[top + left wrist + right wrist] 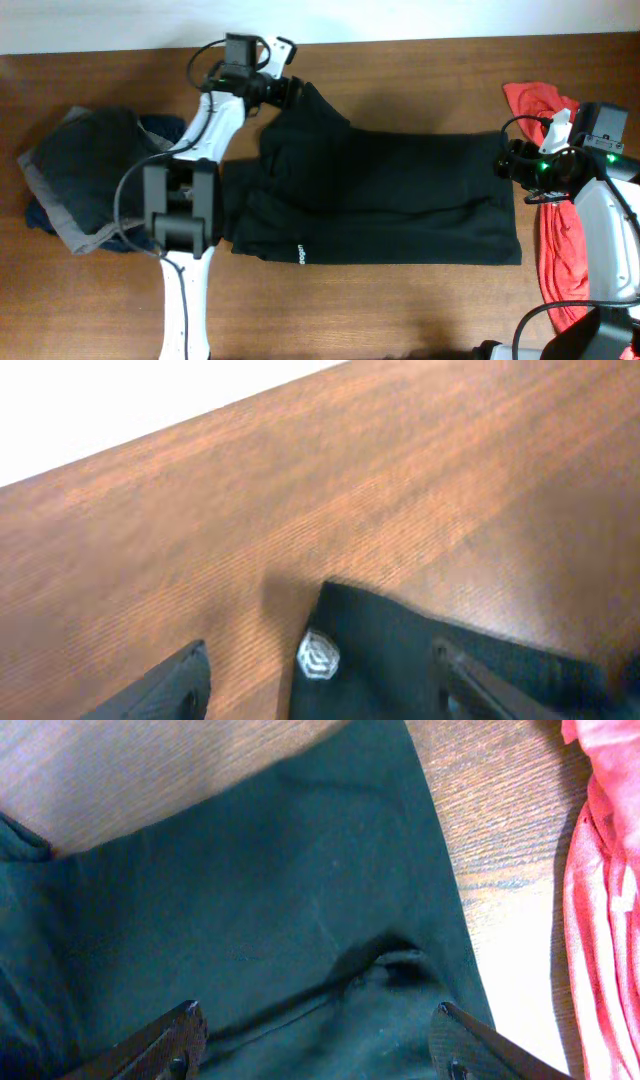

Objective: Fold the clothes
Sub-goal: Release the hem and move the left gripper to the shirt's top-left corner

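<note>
The left gripper (320, 650) stands with its jaws wide, holding nothing. One dark finger (165, 685) shows at each lower corner of the left wrist view. Between them lies the far left corner of the black garment (390, 190), and a small white logo (318, 657) sits on that corner. Whether the fingers touch the cloth cannot be told. Bare brown wood of the table (420, 300) runs beyond the corner to the far edge.

The right gripper (315, 1012) also has its jaws spread wide and empty, over the garment's right end, close to its right edge. A dark crease or small fold (395, 965) lies in the cloth just beyond the fingers.

The black garment is spread mostly flat across the middle of the table, with its long side running left to right. Its left part is bunched and rumpled, and a small white print (298, 252) shows at its near edge. A red garment (605, 870) lies just to its right, with a strip of wood between the two. Well to the left, past the left arm, sits a pile of dark and grey clothes (85, 175).
</note>
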Motion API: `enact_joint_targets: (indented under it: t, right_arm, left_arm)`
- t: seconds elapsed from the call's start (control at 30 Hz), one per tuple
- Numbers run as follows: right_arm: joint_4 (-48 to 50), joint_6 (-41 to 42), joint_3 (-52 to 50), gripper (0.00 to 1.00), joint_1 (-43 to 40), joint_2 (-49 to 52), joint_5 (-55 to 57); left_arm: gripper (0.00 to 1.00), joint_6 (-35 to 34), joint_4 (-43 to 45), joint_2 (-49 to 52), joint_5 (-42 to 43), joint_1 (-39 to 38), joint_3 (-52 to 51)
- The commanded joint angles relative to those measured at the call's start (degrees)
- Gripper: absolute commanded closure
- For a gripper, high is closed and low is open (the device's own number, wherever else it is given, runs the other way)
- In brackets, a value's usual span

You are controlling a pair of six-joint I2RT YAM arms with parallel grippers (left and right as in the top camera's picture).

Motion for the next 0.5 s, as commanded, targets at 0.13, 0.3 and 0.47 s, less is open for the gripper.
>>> enact_joint_targets:
  t: [0.13,0.3,0.47]
  right_arm:
    - [-0.04,-0.79,0.7,0.25,-0.07,-0.61,-0.85]
    - [-0.04,-0.79,0.7,0.25,-0.07,-0.61,-0.83]
    - [1.07,-0.76,0.7,0.35,-0.07,-0.5,-0.85]
  left_arm:
    - [0.45,-0.92,3.89,5.73,-6.19,-3.93,1.97]
    - [0.52,-0.9,2.67,6.51,-6.75,-4.72,1.97]
    - [1.0,-0.9,-4.24,6.01,-8.46,-4.35,3.52]
